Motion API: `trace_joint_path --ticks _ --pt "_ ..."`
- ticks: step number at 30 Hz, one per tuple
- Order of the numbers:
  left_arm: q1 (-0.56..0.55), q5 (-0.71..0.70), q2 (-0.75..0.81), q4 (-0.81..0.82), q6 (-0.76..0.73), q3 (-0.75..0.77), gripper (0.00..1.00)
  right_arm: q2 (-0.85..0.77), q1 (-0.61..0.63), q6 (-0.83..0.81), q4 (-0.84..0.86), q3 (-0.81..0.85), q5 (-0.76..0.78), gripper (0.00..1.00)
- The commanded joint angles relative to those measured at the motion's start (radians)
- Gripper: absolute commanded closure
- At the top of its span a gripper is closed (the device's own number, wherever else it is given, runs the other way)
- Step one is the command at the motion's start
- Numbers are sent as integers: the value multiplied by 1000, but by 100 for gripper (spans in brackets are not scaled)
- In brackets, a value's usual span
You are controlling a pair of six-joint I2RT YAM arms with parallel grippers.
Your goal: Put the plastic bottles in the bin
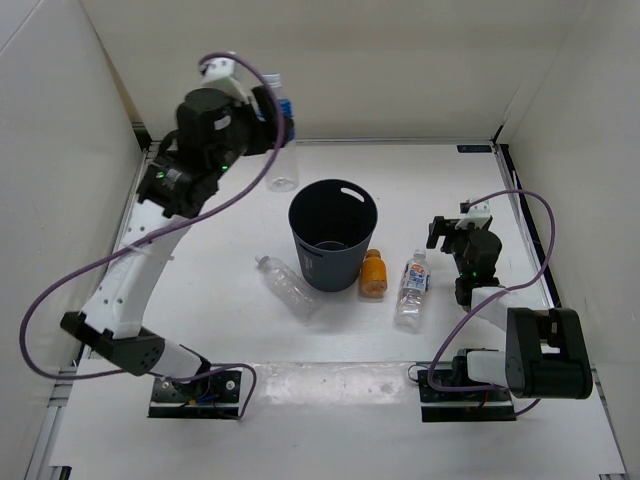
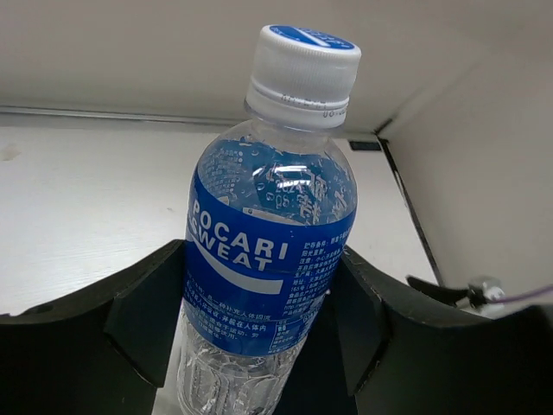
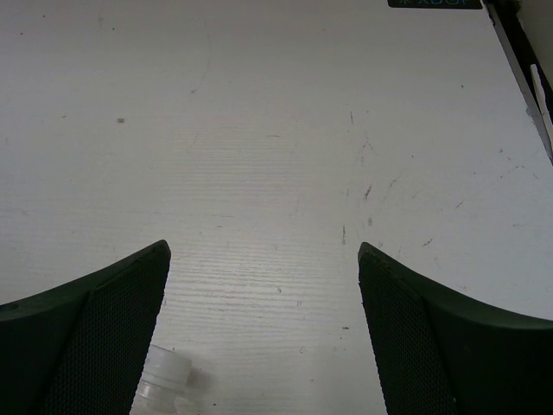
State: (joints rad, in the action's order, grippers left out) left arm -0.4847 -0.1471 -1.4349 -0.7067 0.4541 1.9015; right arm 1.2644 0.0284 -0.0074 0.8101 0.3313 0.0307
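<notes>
My left gripper (image 1: 275,125) is shut on the clear bottle with the blue label (image 2: 268,251) and holds it high above the table, left of and behind the dark bin (image 1: 332,233). The bottle also shows in the top view (image 1: 283,150), cap up. The plain clear bottle (image 1: 287,284) lies left of the bin's base. The short orange bottle (image 1: 372,272) and the bottle with the white colourful label (image 1: 413,288) lie right of the bin. My right gripper (image 1: 452,228) is open and empty, right of those bottles. A white bottle cap (image 3: 164,380) shows low in the right wrist view.
White walls enclose the table at the back and both sides. The bin stands upright in the middle with its mouth open. A purple cable (image 1: 100,265) loops along the left arm.
</notes>
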Motion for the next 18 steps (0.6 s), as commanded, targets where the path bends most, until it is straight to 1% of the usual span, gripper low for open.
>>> trace_joint_path --ticks 1,2,4,5,8,12,14,15,18 --pt "-81 -26 -88 35 -34 24 51 -11 5 0 29 31 8 10" --pt "-136 -32 -113 64 -34 19 51 -10 5 0 28 32 9 10" --pt "-182 -61 -122 94 -43 -16 50 -8 5 0 29 31 8 10" --pt "-204 -65 -134 140 -52 -28 48 -11 7 0 28 31 9 10" --pt "-248 -72 -166 171 -83 -27 45 -10 5 0 27 32 9 10" --pt "-276 -75 -199 162 -91 -22 42 -8 7 0 27 31 11 10" --pt "-278 -75 -199 165 -78 -51 37 -10 7 0 28 31 11 10" --pt "-287 -75 -193 170 -65 -58 31 -10 5 0 27 31 11 10" --pt "-305 -75 -182 185 -66 -99 22 -8 5 0 27 31 9 10"
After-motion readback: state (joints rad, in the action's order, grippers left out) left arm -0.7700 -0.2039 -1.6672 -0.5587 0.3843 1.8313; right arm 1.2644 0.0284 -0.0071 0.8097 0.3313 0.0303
